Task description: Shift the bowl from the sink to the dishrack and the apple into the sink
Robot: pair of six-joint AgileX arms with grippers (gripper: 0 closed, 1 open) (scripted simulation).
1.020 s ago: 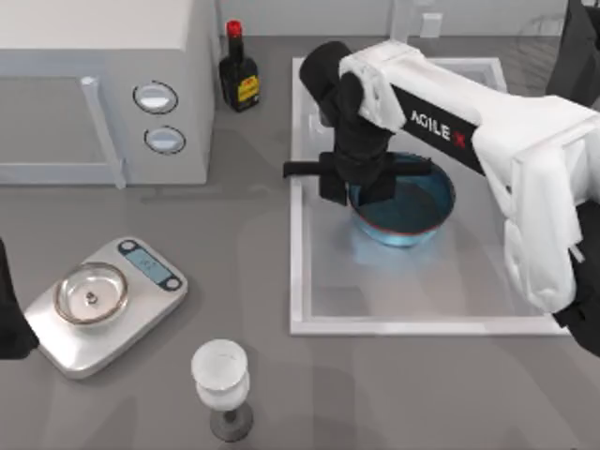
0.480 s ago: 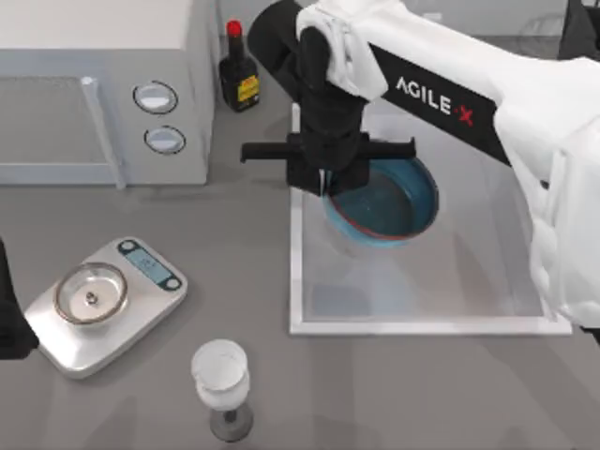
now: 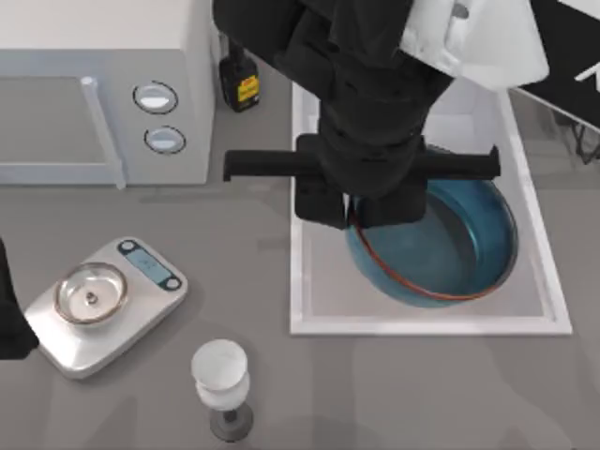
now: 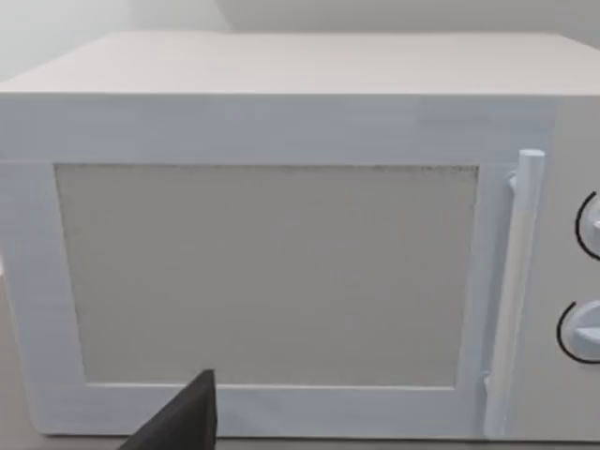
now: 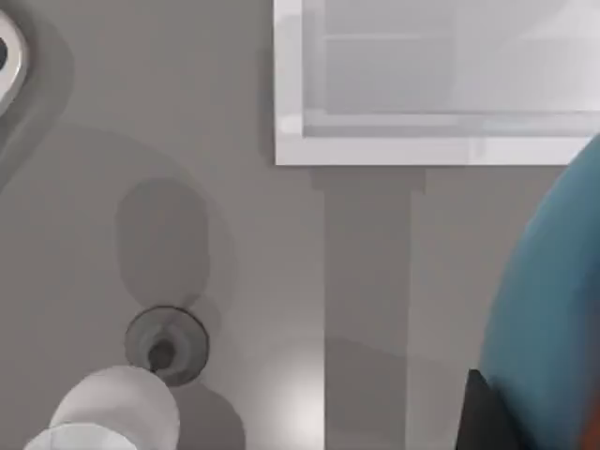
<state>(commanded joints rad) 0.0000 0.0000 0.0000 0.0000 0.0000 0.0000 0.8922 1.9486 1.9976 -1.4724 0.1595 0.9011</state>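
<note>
The right gripper (image 3: 354, 214) has its fingers closed on the near-left rim of the bowl (image 3: 441, 253), at about nine o'clock on its circle. The bowl hangs tilted above the sink (image 3: 298, 281), toward the basin's lower right. From the wrist, the blue wall of the bowl (image 5: 548, 309) fills one side, with the sink's rim (image 5: 394, 148) and a wine glass (image 5: 112, 408) below.

To carry it well, I judge the arm should keep the grip firm, hold the tilt steady, and clear the sink rim before swinging toward the dishrack.

The left gripper (image 3: 7, 323) sits parked at the table's left edge, facing the microwave (image 4: 281, 234); whether its fingers are parted cannot be told.
</note>
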